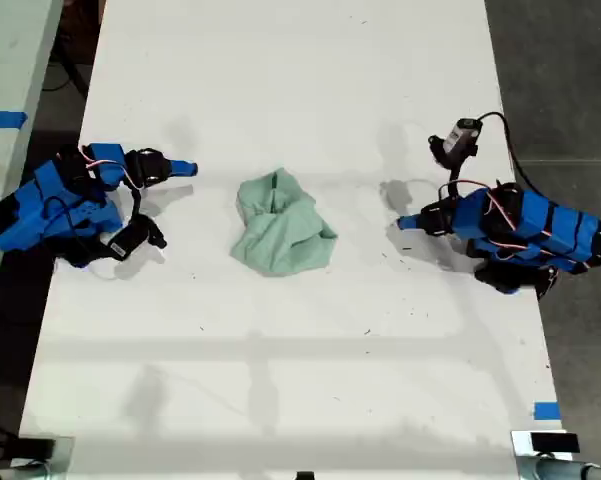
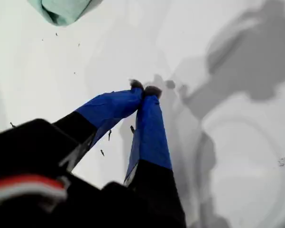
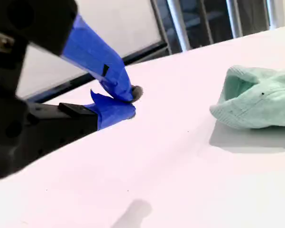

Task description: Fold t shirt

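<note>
The t shirt (image 1: 283,225) lies crumpled in a pale mint-green heap at the middle of the white table (image 1: 300,380). My first gripper (image 1: 405,222) is at the exterior view's right, pointing at the shirt from a short gap away. It hovers shut and empty (image 2: 144,89), with only a corner of the t shirt (image 2: 61,9) showing beyond it. My second gripper (image 1: 188,168) sits at the exterior view's left, low over the table. It is shut on nothing (image 3: 130,100) and stands apart from the t shirt (image 3: 261,102).
Both blue arms rest near the table's side edges in the exterior view. A piece of blue tape (image 1: 546,410) marks the table at that view's lower right. Another pale surface with blue tape (image 1: 0,120) stands at its left. Metal legs (image 3: 180,23) rise beyond the table edge.
</note>
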`<state>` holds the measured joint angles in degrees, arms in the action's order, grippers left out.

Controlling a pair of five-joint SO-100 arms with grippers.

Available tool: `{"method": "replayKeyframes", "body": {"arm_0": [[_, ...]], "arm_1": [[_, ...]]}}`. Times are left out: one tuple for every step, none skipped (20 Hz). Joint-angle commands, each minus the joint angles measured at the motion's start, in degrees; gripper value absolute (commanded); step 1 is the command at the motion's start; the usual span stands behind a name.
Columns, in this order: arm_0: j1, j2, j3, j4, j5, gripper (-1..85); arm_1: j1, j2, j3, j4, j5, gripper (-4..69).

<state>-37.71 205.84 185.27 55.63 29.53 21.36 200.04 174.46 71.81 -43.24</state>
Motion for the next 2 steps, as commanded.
{"method": "replayKeyframes", "body": {"arm_0": [[-1.9,0.4,-1.8,-1.4,4.9,-0.3],[-2.9,0.4,-2.0,-3.2,6.5,-0.3]], "arm_1": [[-0.7,0.8,3.5,-0.6,-0.1,1.2],[0.2,0.8,3.4,-0.4,-0.4,1.5]]}}
